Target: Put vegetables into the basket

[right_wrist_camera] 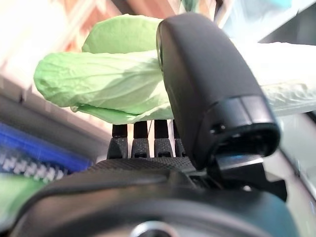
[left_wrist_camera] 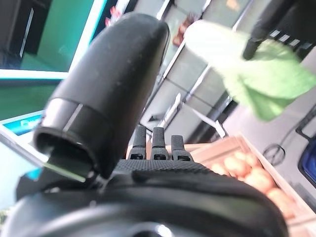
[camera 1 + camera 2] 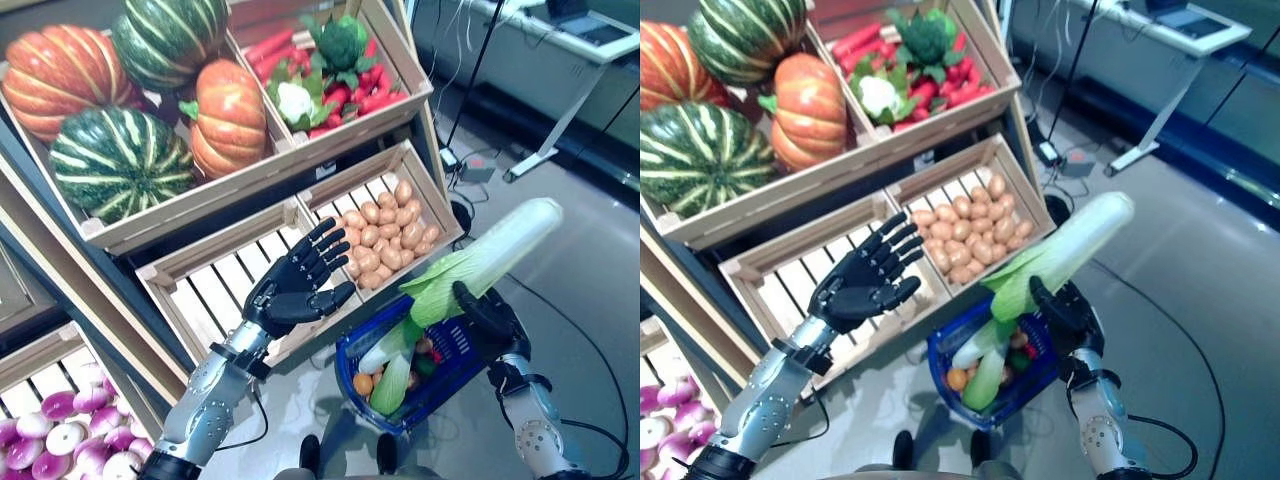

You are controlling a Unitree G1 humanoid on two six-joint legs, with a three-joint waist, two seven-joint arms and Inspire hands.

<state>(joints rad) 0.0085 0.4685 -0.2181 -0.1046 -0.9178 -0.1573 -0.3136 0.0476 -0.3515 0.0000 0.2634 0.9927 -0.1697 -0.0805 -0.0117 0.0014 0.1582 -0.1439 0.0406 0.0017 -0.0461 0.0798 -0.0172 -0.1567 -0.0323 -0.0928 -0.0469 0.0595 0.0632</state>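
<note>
My right hand is clamped on a long cabbage above the blue basket; I should lower it leaf-end first, left hand spread empty.

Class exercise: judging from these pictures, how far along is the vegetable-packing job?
Done: the blue basket already holds several vegetables. In hand: the right hand grips a cabbage above it, not yet released. Left: lowering it in. The left hand hovers open and empty by the potato crate.

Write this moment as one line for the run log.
right robot hand: shut on long green-white cabbage, above blue plastic basket | left robot hand: open, before empty wooden crate | phase: placing
</note>
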